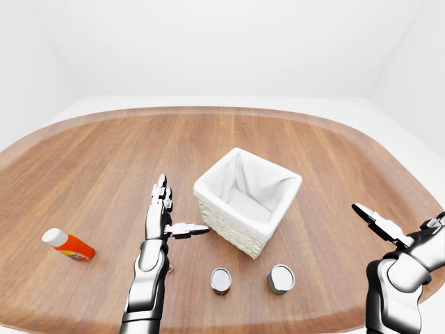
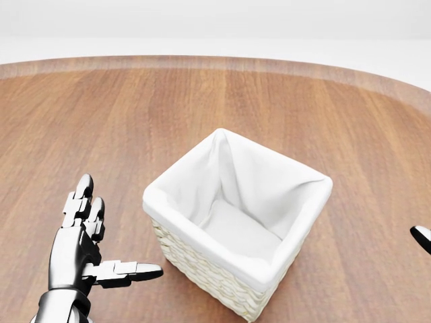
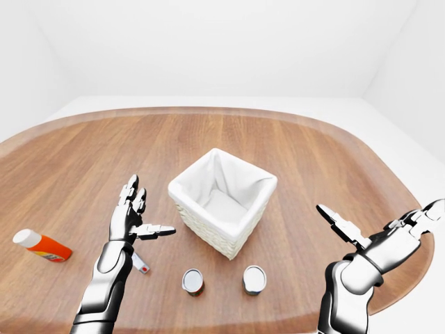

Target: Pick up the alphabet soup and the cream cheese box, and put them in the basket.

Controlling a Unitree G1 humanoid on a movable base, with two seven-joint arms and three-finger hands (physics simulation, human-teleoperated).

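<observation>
Nothing done yet: basket (image 3: 221, 202) empty, two cans (image 3: 192, 281) at its 6 o'clock untouched, left hand (image 3: 129, 217) and right hand (image 3: 361, 240) both spread wide, holding nothing.

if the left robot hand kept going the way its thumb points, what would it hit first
Most likely the white-lined wicker basket: the left robot hand is open, its thumb aimed at the basket's near woven wall, with only bare wooden table between them. Depth is unclear, so it could pass just short of it.
</observation>
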